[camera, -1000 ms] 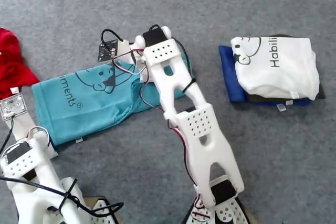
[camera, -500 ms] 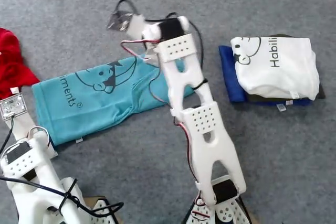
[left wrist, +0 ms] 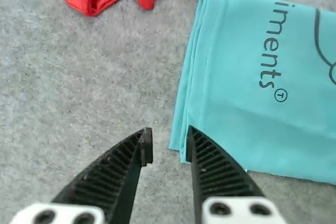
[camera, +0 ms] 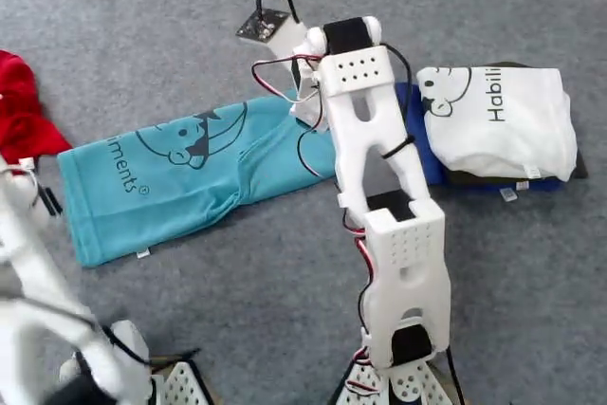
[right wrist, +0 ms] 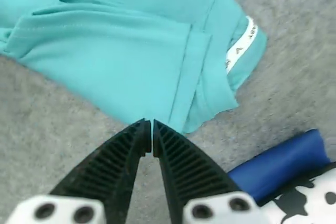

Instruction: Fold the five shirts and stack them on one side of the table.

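right jaws closed, left jaws parted — teal shirt [camera: 190, 177] bears lettering.

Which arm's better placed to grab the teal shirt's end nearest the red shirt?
Left. The left tool hangs open at that end's corner of the folded teal fabric shirt; right tool is shut near the collar.

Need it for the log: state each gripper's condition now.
Left gripper: open, empty, by the teal shirt corner.
Right gripper: shut, holding nothing.
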{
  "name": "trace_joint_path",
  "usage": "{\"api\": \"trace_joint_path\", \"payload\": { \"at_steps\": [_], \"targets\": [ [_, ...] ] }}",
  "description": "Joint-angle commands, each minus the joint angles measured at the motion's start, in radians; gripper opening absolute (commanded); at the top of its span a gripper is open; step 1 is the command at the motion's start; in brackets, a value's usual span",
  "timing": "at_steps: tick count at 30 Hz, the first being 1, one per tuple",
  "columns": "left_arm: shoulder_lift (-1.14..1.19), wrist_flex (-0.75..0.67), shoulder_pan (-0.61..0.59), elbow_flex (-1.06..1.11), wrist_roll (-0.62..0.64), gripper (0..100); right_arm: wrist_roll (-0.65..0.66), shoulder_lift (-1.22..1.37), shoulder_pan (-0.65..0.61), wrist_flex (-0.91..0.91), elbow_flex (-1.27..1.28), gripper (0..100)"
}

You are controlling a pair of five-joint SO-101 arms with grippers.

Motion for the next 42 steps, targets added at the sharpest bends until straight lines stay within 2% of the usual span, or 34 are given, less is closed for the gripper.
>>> {"api": "trace_joint_path", "payload": {
  "at_steps": [1,4,7,15,17,22,29,36,42],
  "targets": [
    [0.269,0.054,0.033,-0.196,0.012,14,0.009,-0.076,0.008,-0.008,0.028,1.4],
    [0.46,0.103,0.071,-0.314,0.002,19,0.011,-0.074,0.008,-0.008,0.03,1.4],
    [0.6,0.095,0.077,-0.397,0.002,24,0.012,-0.074,0.006,-0.008,0.03,1.4],
    [0.81,0.009,0.045,-0.458,-0.002,30,0.015,-0.073,0.006,0.003,0.035,1.4],
    [0.847,-0.028,0.036,-0.458,-0.052,30,0.017,-0.073,0.006,0.003,0.039,1.4],
    [0.95,-0.084,0.039,-0.463,-0.129,25,0.017,-0.071,0.006,0.002,0.039,1.4],
    [0.971,-0.083,0.087,-0.456,-0.167,2,0.017,-0.071,0.006,0.0,0.039,1.4],
    [0.962,-0.077,0.079,-0.461,-0.167,3,0.012,-0.077,0.014,0.002,0.038,1.4],
    [0.919,0.112,0.067,-0.582,-0.253,3,0.009,-0.108,0.035,0.005,0.039,1.4]
  ]
}}
